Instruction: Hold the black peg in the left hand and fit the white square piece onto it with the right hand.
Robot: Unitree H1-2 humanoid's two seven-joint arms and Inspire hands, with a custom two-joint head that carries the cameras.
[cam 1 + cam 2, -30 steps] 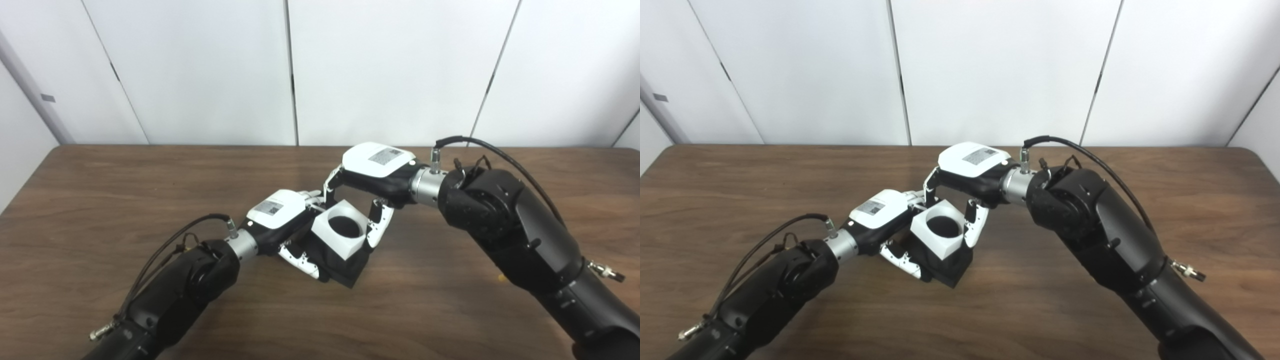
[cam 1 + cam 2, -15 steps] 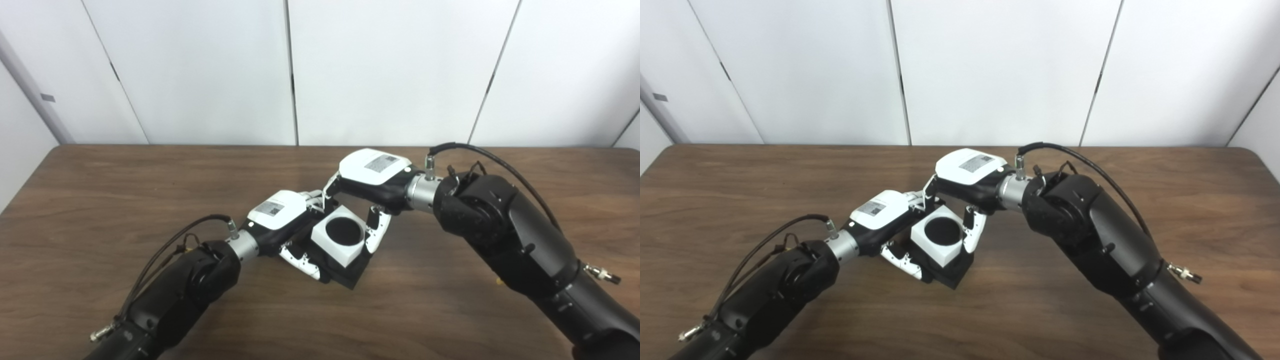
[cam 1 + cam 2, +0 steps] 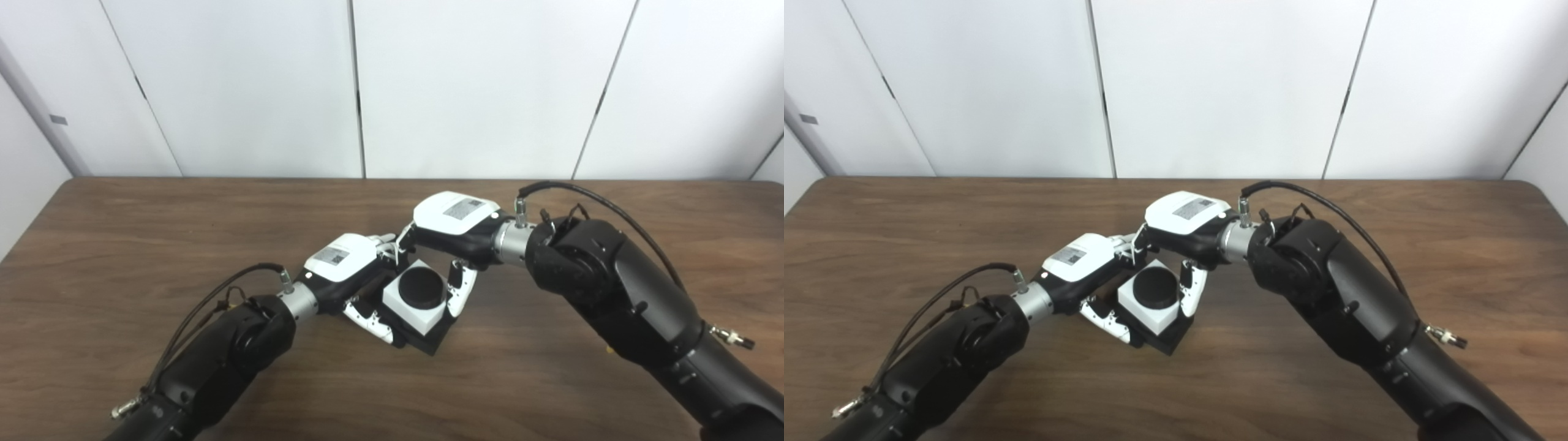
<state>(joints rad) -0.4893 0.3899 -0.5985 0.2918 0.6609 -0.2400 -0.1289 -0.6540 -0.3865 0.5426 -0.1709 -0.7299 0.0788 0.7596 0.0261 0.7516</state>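
White square piece partway onto the black peg, both hands closed around the pair at mid-table.

The white square piece [image 3: 414, 301] is only partway down the black peg [image 3: 422, 288], whose round top fills the hole; the peg's black square base [image 3: 432, 339] shows beneath and rests on the wooden table [image 3: 122, 245]. The right hand [image 3: 454, 229] reaches in from the right with its back turned up, fingers [image 3: 460, 291] curled down against the piece's sides, holding it. The left hand [image 3: 343, 263] comes from the lower left, tilted, its fingers [image 3: 367, 318] wrapped around the base's near-left side. The two hands touch just above the piece.
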